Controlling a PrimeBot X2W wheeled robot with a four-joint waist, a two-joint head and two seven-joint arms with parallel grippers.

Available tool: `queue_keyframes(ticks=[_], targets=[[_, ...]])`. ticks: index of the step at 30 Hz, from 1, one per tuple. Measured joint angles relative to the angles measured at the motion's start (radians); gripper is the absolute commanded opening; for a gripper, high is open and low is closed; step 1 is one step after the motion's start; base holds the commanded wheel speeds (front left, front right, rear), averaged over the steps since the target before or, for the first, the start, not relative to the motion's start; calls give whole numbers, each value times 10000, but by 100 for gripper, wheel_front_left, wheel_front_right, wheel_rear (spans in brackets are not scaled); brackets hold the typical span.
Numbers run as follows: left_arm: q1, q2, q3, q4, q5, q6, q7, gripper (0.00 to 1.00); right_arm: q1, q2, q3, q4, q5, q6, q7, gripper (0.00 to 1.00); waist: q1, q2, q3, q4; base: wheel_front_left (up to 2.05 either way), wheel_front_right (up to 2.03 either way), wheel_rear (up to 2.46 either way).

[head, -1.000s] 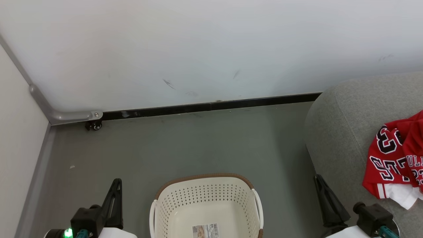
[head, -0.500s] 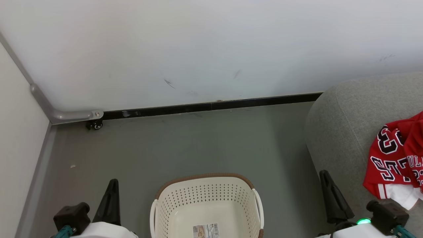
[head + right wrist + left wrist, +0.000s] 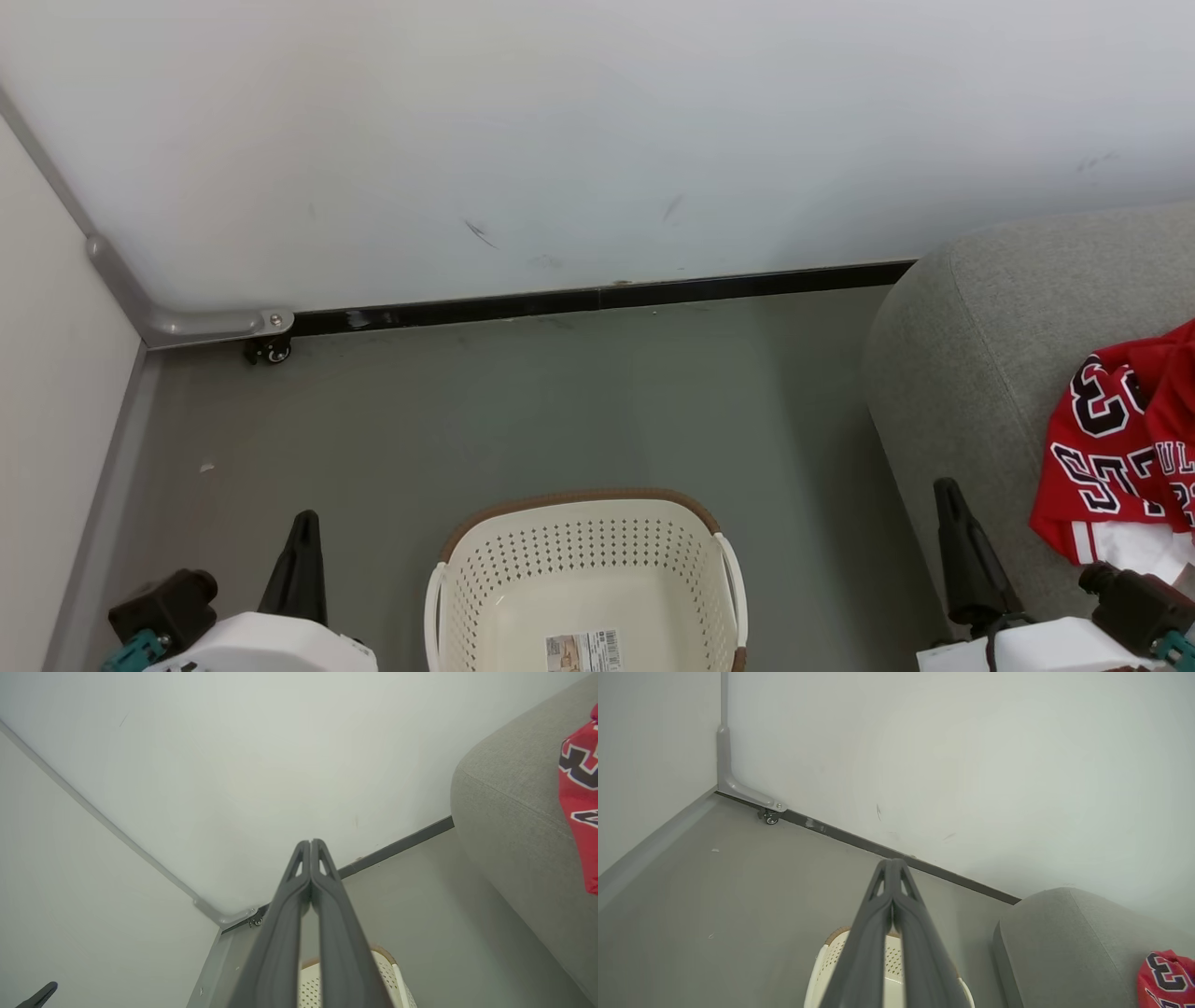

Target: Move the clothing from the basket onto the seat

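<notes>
The left tool is closed, its two fingers pressed together on nothing, and the right tool is closed in the same way. The basket stands on the floor between both tools, its bare bottom showing a sticker. The clothing lies on the seat, just right of the right tool.

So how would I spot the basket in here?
Find the big grey seat on the right, red clothing lying on it. On the grey floor just left of it stands the basket: cream plastic dotted with holes, brown-rimmed, a barcode sticker on its bottom.
</notes>
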Motion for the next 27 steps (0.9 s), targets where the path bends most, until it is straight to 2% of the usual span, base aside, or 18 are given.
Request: queue_keyframes(ticks=[2,7,14,18,27], targets=[[0,-21,113,-6,-422,-117,84,0,-17,-52,-35,-2,462,0,94,0,28,0,-26,6,0,0,0],[0,-88,293,-10,-1101,-299,267,0,-38,-127,-79,-6,1250,0,280,0,64,0,-70,16,0,0,0],[-1,-198,529,-4,-1994,-562,495,0,-68,-196,-132,-2,2357,-2,477,0,78,0,-113,30,0,0,0],[-1,-282,662,12,-2543,-690,610,0,-98,-236,-167,6,2970,-2,610,0,69,0,-119,36,0,0,0],[-2,-395,972,105,-3751,-1003,922,0,-302,-305,-267,58,4360,-2,796,0,-6,0,-77,55,0,0,0]])
